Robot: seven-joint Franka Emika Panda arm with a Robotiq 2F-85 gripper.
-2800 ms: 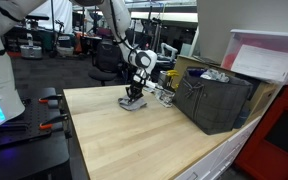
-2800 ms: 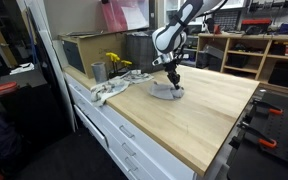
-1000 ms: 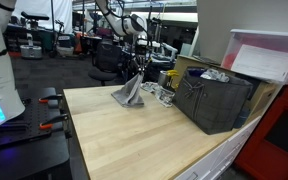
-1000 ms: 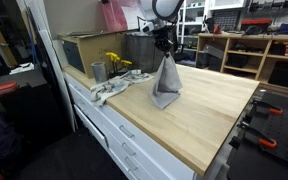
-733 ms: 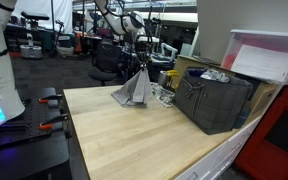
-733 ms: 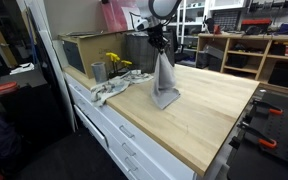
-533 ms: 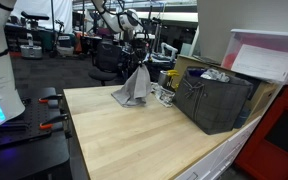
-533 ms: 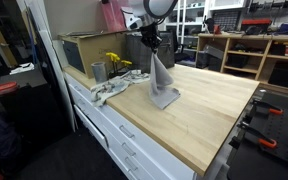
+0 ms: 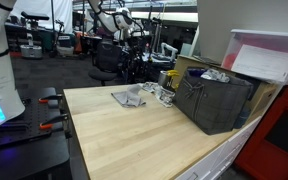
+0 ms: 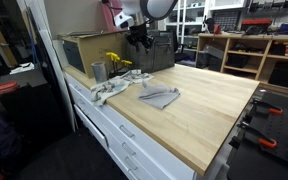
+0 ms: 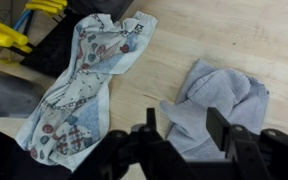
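Observation:
A light grey cloth (image 9: 131,97) (image 10: 160,96) lies crumpled and flat on the wooden table (image 9: 134,135). My gripper (image 10: 139,38) (image 9: 133,44) hangs high above the table's back part, well clear of the cloth. In the wrist view the gripper (image 11: 184,128) is open, and its two black fingers (image 11: 219,128) hold nothing. The grey cloth (image 11: 224,95) shows far below them. A white patterned cloth (image 11: 84,75) (image 10: 109,90) lies beside it, toward the table's edge.
A dark fabric bag (image 9: 216,100) full of items stands on one end of the table. A metal cup (image 10: 98,71), a yellow tool (image 10: 117,62) and a brown box (image 10: 84,50) sit near the patterned cloth. Yellow handles (image 11: 14,35) show in the wrist view.
The gripper, which had lifted the grey cloth by one corner, has opened. The cloth has dropped flat onto the table. The gripper has moved toward the patterned cloth.

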